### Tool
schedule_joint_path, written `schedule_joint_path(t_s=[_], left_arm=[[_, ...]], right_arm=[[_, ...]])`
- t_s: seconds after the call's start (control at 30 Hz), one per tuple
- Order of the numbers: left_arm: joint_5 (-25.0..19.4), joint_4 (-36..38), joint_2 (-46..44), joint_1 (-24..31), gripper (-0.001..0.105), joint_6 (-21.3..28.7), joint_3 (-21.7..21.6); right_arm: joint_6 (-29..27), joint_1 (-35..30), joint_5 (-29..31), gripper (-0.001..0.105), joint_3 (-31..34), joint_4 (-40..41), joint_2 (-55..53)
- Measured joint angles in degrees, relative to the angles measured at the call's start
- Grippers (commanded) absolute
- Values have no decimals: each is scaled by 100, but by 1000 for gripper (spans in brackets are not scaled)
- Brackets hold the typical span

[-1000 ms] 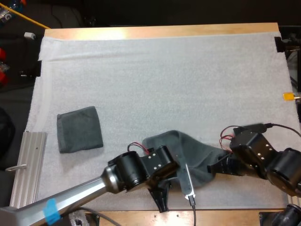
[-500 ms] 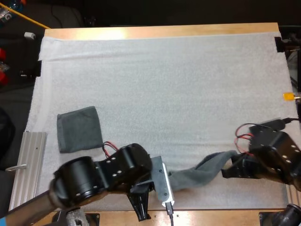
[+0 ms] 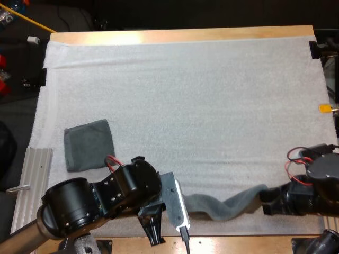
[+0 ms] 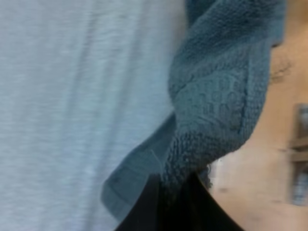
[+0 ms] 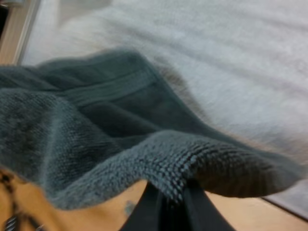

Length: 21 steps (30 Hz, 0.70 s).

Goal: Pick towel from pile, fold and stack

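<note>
A dark grey-green towel [image 3: 225, 206] stretches in a long sagging band along the mat's near edge between my two grippers. My left gripper [image 3: 183, 211] is shut on its left end; the black fingers [image 4: 149, 207] pinch the terry cloth [image 4: 216, 106] from both sides. At the towel's right end my right gripper [image 3: 267, 201] is shut on the cloth [image 5: 96, 139], with the fingers [image 5: 149, 207] pressed on its hem. A folded towel [image 3: 90, 144] lies flat on the left of the mat.
A ribbed metal rail [image 3: 29, 185] lies along the mat's left side near the folded towel. The wooden table edge [image 3: 238, 243] runs just below the stretched towel. The white mat [image 3: 201, 106] spreads wide beyond the towel.
Both grippers have pulled apart, left arm leftward and right arm rightward and nearer. The towel went from a bunched heap to a long stretched band at the mat's near edge.
</note>
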Motion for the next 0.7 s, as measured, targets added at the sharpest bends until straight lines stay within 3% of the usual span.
schedule_joint_path(t_s=[0.13,0.3,0.5,0.7], left_arm=[[-8,-459,124,545,0,302,433],[517,-1179,513,1662,0,688,1023],[1040,-1988,1151,2930,0,1126,1100],[1563,-2571,1953,3813,0,1228,1100]], right_arm=[[15,0,796,0,0,-11,551],[15,0,1714,0,0,-664,1635],[17,-15,1896,0,0,-2083,2811],[385,-389,1896,0,0,-2949,3742]])
